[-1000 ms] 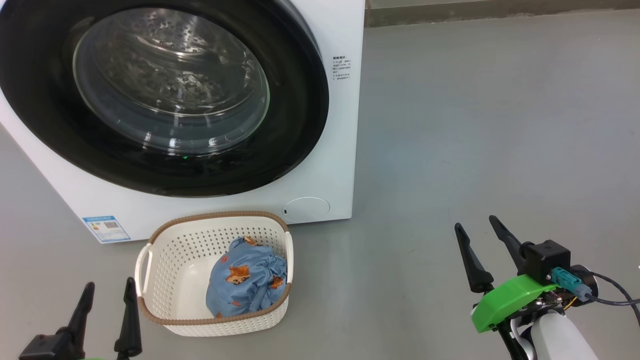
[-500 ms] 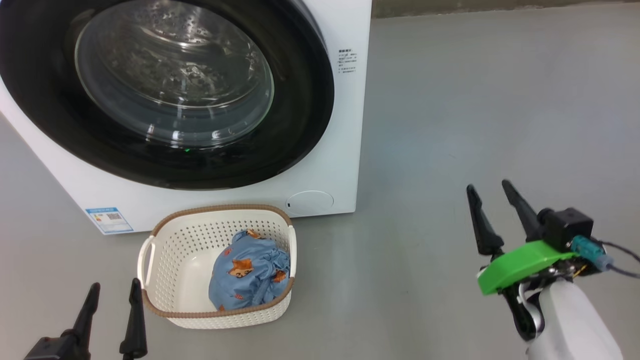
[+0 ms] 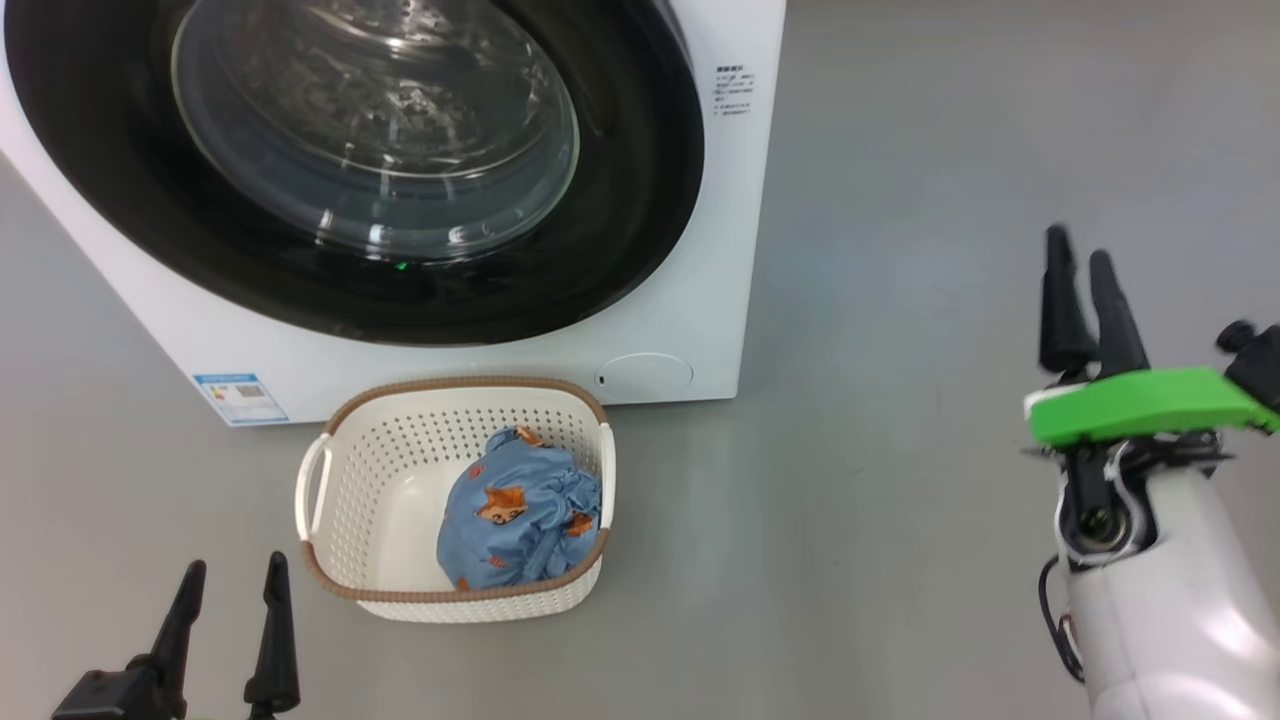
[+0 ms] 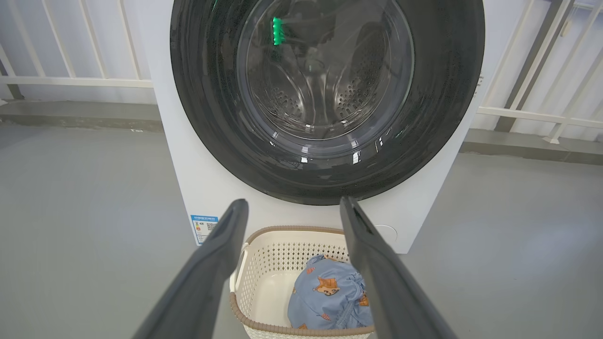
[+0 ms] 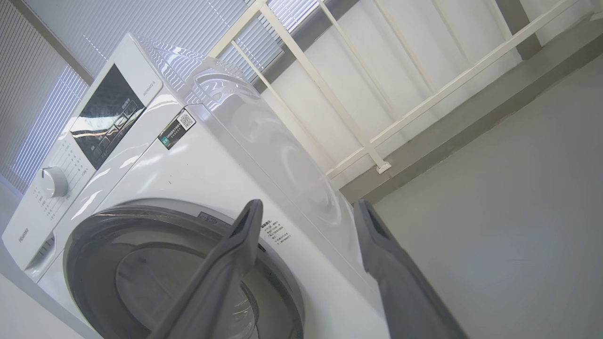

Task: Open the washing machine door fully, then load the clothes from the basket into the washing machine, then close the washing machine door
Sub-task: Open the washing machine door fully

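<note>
I am holding my left gripper (image 3: 236, 563) and right gripper (image 3: 1078, 247) spread and empty before the shut door (image 3: 370, 150), which is just behind the basket (image 3: 450, 383), judging it rigid, glossy, probably slippery, best hooked at its rim.

Right tool (image 3: 1078, 246) higher (also forward)

Left gripper (image 3: 237, 562), right gripper (image 3: 1078, 245), both spread

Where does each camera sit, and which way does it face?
Head view: on the head, looking down at the washing machine and basket; both open jaws, right forearm.
Left wrist view: on that wrist, facing the door and basket past its jaws.
Right wrist view: on that wrist, tilted, facing the machine's upper corner and railing; its jaws.
All share the door.
</note>
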{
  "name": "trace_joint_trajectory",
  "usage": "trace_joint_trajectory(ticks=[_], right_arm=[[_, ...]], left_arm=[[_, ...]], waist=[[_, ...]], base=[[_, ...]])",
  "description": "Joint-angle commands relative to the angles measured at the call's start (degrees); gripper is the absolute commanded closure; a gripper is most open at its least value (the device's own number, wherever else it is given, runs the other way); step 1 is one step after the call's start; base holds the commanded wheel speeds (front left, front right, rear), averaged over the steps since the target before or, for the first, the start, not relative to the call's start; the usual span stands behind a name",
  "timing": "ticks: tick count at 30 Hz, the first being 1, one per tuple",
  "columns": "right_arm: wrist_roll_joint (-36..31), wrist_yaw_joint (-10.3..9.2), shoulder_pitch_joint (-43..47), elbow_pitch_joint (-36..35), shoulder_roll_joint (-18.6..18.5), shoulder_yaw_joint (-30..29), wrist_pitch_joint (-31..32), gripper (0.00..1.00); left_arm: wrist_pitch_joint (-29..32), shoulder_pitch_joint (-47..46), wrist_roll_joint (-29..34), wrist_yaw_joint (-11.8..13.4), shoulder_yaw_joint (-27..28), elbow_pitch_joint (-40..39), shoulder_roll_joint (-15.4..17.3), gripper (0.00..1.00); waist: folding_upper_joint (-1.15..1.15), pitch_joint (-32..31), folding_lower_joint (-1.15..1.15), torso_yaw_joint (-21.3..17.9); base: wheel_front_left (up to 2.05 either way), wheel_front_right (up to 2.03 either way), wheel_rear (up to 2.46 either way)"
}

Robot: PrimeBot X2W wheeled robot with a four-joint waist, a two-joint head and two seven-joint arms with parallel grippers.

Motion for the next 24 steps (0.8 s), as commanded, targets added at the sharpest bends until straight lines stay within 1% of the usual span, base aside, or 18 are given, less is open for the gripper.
trace_joint_trajectory(ticks=[1,3,4,5,7,8,9,12,17,24], right_arm=[[4.7,-0.08,-3.4,-1.0,0.7,0.2,1.2,0.00],[8.6,-0.08,-4.8,-0.5,0.8,-0.8,2.5,0.00],[10.7,-0.08,-5.5,-0.2,0.8,-1.4,3.2,0.14],[12.5,-0.08,-6.1,0.2,0.8,-1.8,4.0,0.40],[15.7,-0.08,-7.5,0.9,0.9,-2.7,5.3,0.89],[15.7,-0.08,-7.5,0.9,0.9,-2.7,5.3,0.89],[17.0,-0.08,-8.1,1.3,0.9,-3.0,6.0,1.00],[20.3,-0.08,-9.8,2.4,0.9,-3.9,7.9,1.00],[26.5,-0.08,-14.3,5.6,1.0,-7.0,12.0,1.00],[28.8,-0.08,-21.1,10.3,1.0,-7.8,19.6,1.00]], left_arm=[[-0.7,-2.2,-0.5,-0.2,1.8,-1.4,1.0,0.00],[-0.7,-2.4,-0.6,-0.2,1.7,-1.3,1.0,0.00],[-0.7,-2.4,-0.7,-0.2,1.6,-1.3,1.0,0.00],[-0.7,-2.5,-0.7,-0.2,1.5,-1.3,1.0,0.00],[-0.7,-2.7,-0.8,-0.2,1.2,-1.4,0.9,0.00],[-0.7,-2.7,-0.8,-0.2,1.2,-1.4,0.9,0.00],[-0.7,-2.8,-0.9,-0.2,1.1,-1.4,0.8,0.00],[-0.7,-3.3,-0.9,-0.2,0.8,-1.5,0.7,0.00],[-0.7,-4.0,-0.9,-0.2,0.5,-2.6,0.4,0.00],[-0.7,-5.3,-1.0,-0.2,-0.3,-3.7,0.0,0.00]], waist=[[0.00,0.9,-0.01,0.7],[0.00,1.3,-0.01,1.0],[0.00,1.4,-0.01,1.2],[0.00,1.6,-0.01,1.4],[0.00,2.2,-0.01,1.7],[0.00,2.2,-0.01,1.7],[0.00,2.4,-0.01,1.8],[0.00,3.2,-0.01,2.3],[0.00,4.7,-0.01,3.1],[0.00,6.8,-0.01,4.2]], base=[[0.00,0.00,0.00],[0.00,0.00,0.00],[0.00,0.00,0.00],[0.00,0.00,0.00],[0.00,0.00,0.00],[0.00,0.00,0.00],[0.00,0.00,0.00],[0.00,0.00,0.00],[0.00,0.00,0.00],[0.00,0.00,0.00]])
